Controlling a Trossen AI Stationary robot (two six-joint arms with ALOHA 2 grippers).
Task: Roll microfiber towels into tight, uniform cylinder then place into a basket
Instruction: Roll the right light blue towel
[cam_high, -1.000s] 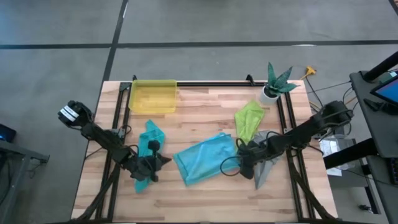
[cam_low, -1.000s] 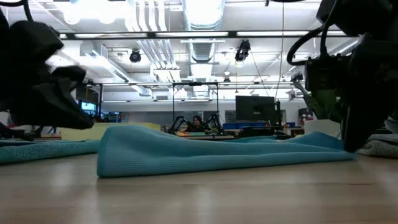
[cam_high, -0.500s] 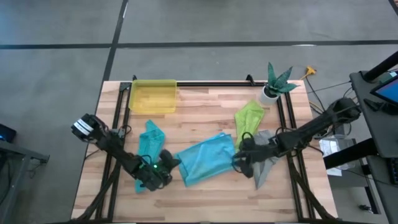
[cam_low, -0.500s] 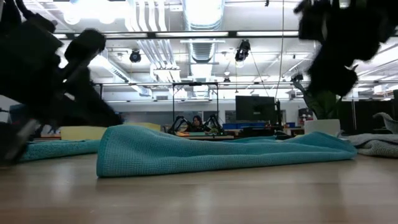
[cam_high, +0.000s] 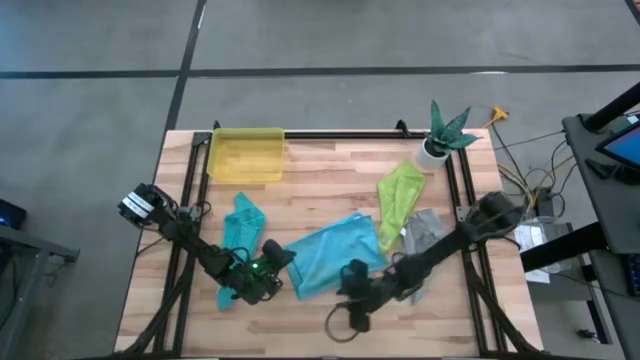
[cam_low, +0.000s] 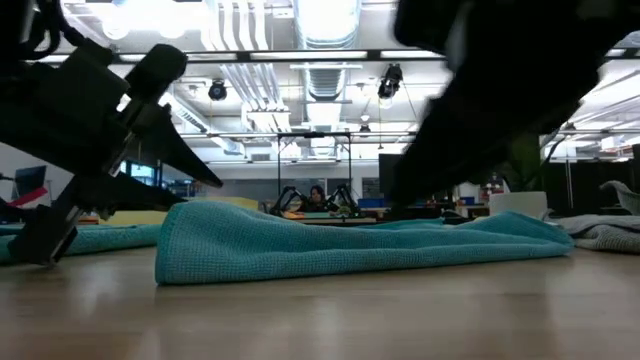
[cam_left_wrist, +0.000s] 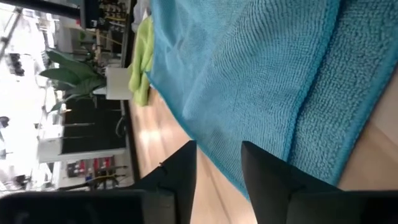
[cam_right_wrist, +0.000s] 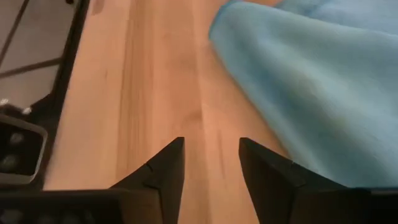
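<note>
The light blue towel (cam_high: 330, 255) lies loosely spread in the middle of the table, seen as a low ridge in the low view (cam_low: 350, 245). My left gripper (cam_high: 280, 260) stands open at its left edge (cam_left_wrist: 249, 124), fingers low and aimed at the cloth; whether they touch it I cannot tell. My right gripper (cam_high: 348, 276) is open over bare wood (cam_right_wrist: 168, 93) by the towel's near edge. The teal towel (cam_high: 240, 225) lies to the left, the lime green towel (cam_high: 398, 195) and the grey towel (cam_high: 425, 232) to the right. The yellow basket (cam_high: 245, 155) stands at the far left.
A white pot with a plant (cam_high: 440, 135) stands at the far right corner. Black rails (cam_high: 185, 220) run along the table's left, right and far sides. A cable loop (cam_high: 345, 320) hangs below the right arm near the front edge.
My left gripper has gone from the teal towel's near end toward the light blue towel's left edge, has rolled about its own line and has opened. My right gripper has swept from the towel's right end, by the grey towel, toward the table's near edge and left. The towels have kept still.
</note>
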